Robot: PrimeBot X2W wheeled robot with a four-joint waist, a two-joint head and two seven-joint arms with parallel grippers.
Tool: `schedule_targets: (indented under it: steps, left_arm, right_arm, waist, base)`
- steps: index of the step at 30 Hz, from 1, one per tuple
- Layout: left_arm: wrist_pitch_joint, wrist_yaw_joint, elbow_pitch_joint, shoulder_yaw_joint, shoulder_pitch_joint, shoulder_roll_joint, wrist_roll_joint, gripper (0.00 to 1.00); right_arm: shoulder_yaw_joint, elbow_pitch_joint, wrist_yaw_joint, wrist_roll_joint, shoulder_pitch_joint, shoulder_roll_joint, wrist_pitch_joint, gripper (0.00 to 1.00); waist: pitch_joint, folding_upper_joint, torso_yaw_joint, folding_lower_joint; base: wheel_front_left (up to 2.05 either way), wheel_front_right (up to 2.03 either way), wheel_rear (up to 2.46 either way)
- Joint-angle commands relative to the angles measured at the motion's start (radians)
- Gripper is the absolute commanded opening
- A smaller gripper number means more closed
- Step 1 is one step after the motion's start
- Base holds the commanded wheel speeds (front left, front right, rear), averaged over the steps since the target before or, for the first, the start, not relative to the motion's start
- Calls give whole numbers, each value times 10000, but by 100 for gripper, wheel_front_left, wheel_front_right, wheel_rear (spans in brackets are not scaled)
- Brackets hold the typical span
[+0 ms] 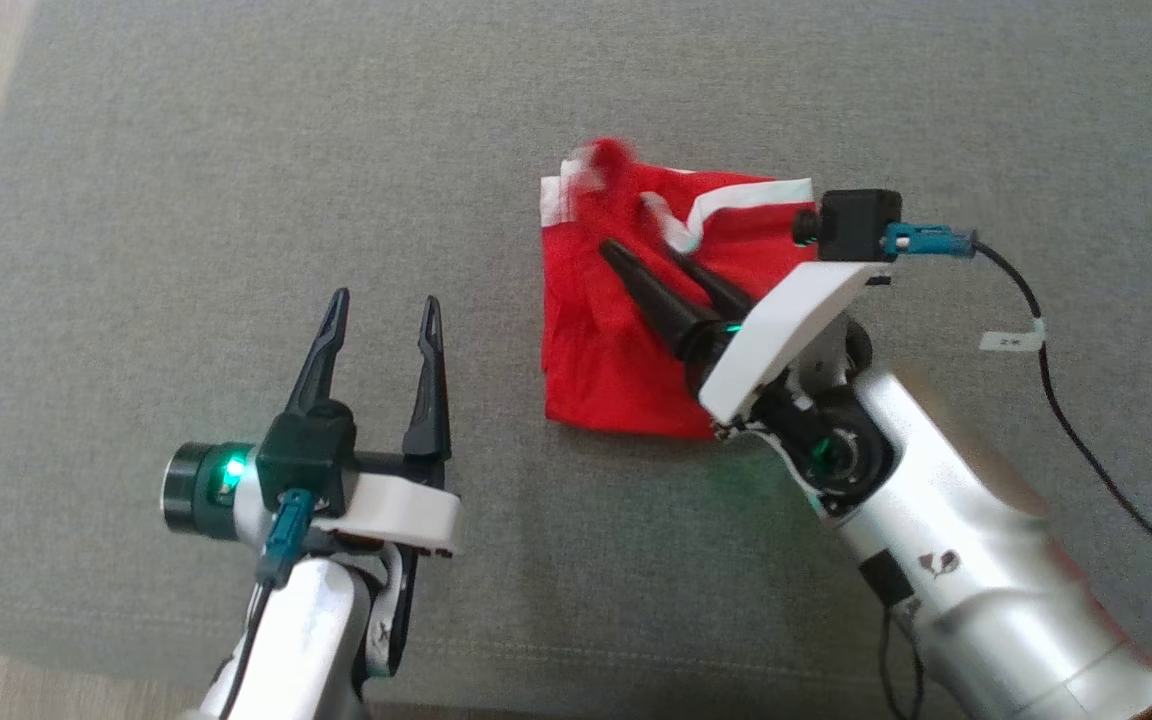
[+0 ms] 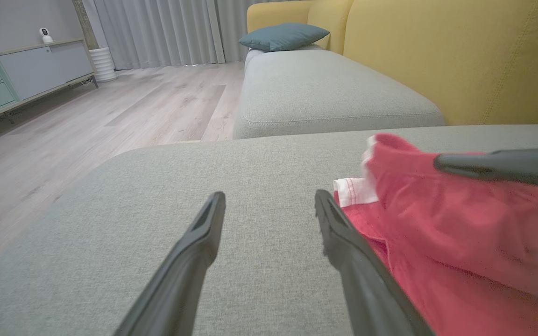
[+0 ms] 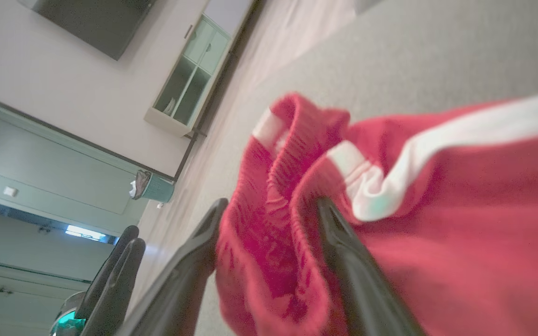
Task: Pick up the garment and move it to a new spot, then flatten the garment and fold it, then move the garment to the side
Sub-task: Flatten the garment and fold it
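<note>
Left gripper [image 1: 386,298] hangs spread, empty; right gripper [image 1: 636,248], also spread astride the red white-striped cloth garment [image 1: 606,380], has just let go and should draw back.

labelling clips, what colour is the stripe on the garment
White stripe on the red garment; best in right wrist view.

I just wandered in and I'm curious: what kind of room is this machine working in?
Most likely a home living room: a yellow sofa with a blue-green cushion, long pale curtains reaching a wooden floor, and a low cabinet by the wall.
</note>
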Motion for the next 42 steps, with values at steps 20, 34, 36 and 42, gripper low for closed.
schedule_targets:
  steps: [20, 34, 36, 42]
  left_arm:
    - [-61, 246, -405, 792, -16, 524, -57, 100]
    - [162, 507, -667, 1104, 897, 1049, -231, 100]
    - [231, 531, -724, 1079, 1128, 1094, -252, 100]
    - [399, 618, -818, 1069, 1732, 1185, -379, 100]
  right_arm:
    - [-2595, -2613, 21, -6632, 2501, -1911, -5341, 100]
    - [-4685, -5113, 21, -7949, 5650, -707, -4335, 100]
    - [-4750, -5255, 21, -7997, 5871, -604, -4184, 100]
    - [-4870, -5561, 21, -8125, 6455, -375, -3780, 100]
  waist:
    - [-648, 0, -1308, 0]
    - [-1524, 0, -1958, 0]
    - [-1727, 0, -1985, 0]
    - [-2283, 0, -1919, 0]
  base:
    - [0, 0, 0]
    - [0, 0, 0]
    - [0, 0, 0]
    - [0, 0, 0]
